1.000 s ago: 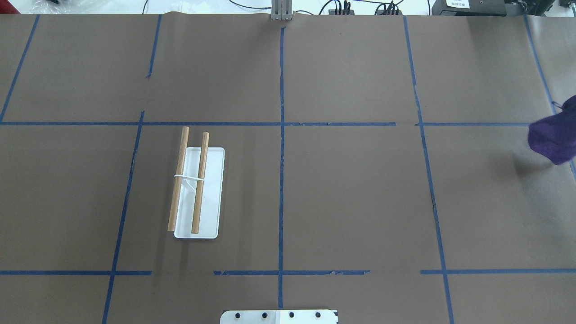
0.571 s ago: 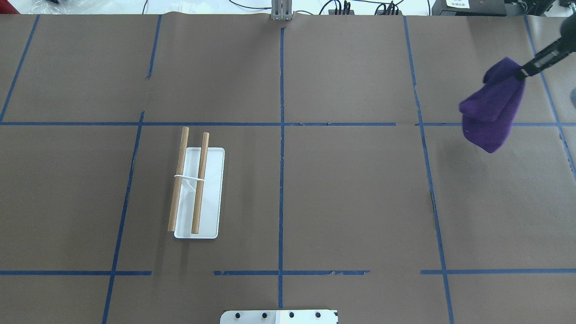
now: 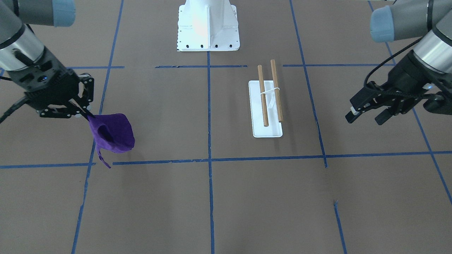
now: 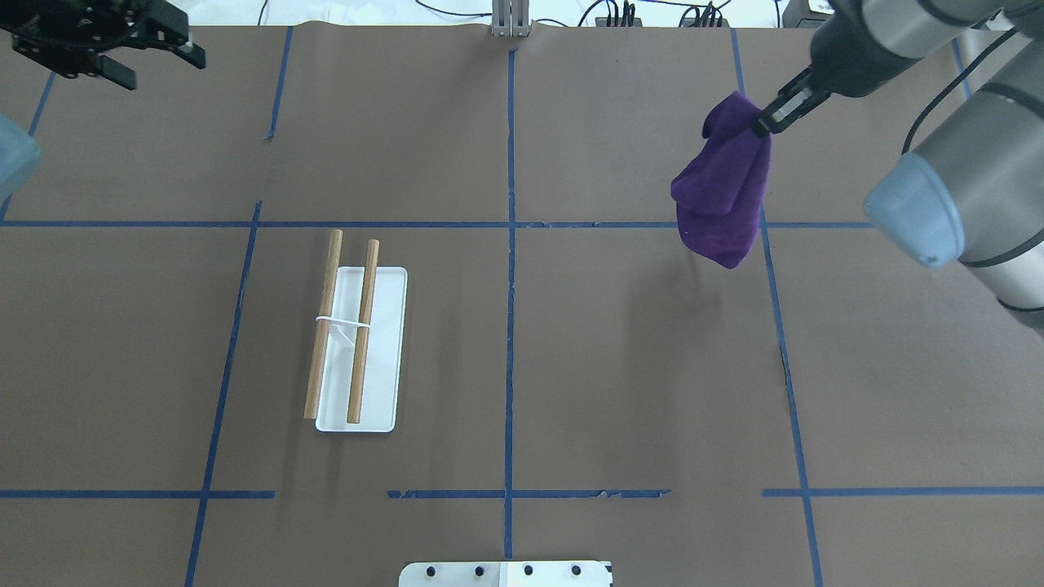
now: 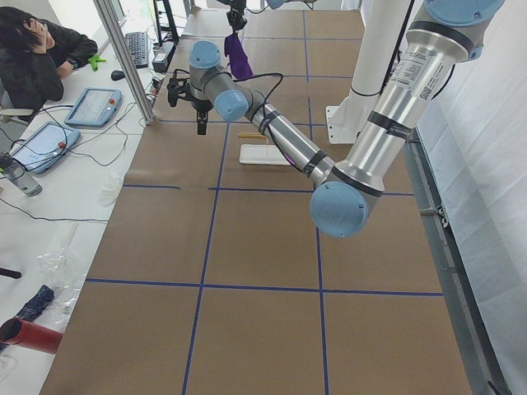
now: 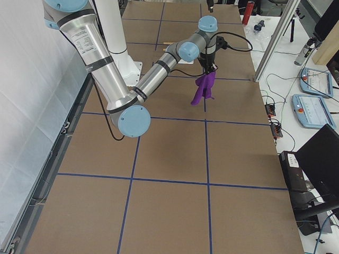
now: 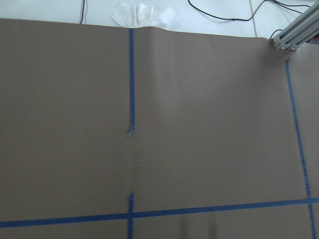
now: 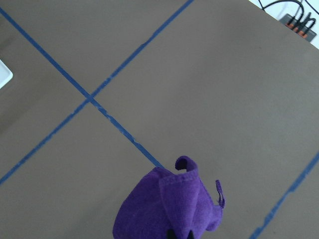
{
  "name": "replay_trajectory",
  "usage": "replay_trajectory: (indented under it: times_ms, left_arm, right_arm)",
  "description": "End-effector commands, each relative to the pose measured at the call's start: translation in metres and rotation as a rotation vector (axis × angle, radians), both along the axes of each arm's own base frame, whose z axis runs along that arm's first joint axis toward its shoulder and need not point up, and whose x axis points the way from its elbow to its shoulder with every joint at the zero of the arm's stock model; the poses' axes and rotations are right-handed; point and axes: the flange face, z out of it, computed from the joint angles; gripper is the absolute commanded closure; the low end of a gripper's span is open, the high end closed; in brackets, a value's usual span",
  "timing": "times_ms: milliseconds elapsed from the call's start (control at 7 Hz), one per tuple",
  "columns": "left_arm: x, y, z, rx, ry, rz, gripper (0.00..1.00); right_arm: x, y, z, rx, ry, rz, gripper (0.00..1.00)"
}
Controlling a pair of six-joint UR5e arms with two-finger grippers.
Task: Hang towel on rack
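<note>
The rack (image 4: pixel 383 350) stands left of centre on the brown table, a flat white base with two parallel wooden dowels (image 4: pixel 363 326); it also shows in the front view (image 3: pixel 267 130). My right gripper (image 4: pixel 765 124) is shut on the top edge of a purple towel (image 4: pixel 724 200), which hangs in the air well to the right of the rack. In the front view the right gripper (image 3: pixel 84 113) holds the towel (image 3: pixel 113 134) above the table. The right wrist view shows the towel (image 8: pixel 169 209) from above. My left gripper (image 3: pixel 365 119) is open and empty, beyond the rack's outer side.
The white bolted robot pedestal (image 3: pixel 208 28) sits at the table's near edge. Blue tape lines (image 4: pixel 510 326) divide the brown table cover. An aluminium post (image 4: pixel 510 20) and cables lie at the far edge. An operator (image 5: pixel 33 58) sits beyond it.
My right gripper has carried the towel leftward from the table's right edge and further into view. My left gripper has come into the overhead view at the top left.
</note>
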Motion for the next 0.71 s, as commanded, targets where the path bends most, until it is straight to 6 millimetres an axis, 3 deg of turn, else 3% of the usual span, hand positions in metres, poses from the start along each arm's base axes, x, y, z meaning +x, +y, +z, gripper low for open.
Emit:
replay_trajectory:
  times_ms: [0, 143, 571]
  left_arm:
    - [0.087, 0.031, -0.056, -0.230, 0.179, -0.020, 0.00]
    - [0.121, 0.044, -0.068, -0.319, 0.245, -0.019, 0.00]
    - [0.167, 0.058, -0.104, -0.541, 0.309, -0.061, 0.00]
  right_arm:
    - [-0.067, 0.039, -0.032, 0.047, -0.140, 0.055, 1.00]
    - [-0.075, 0.049, -0.042, 0.068, -0.212, 0.067, 1.00]
    - [-0.085, 0.062, -0.069, 0.058, -0.296, 0.085, 1.00]
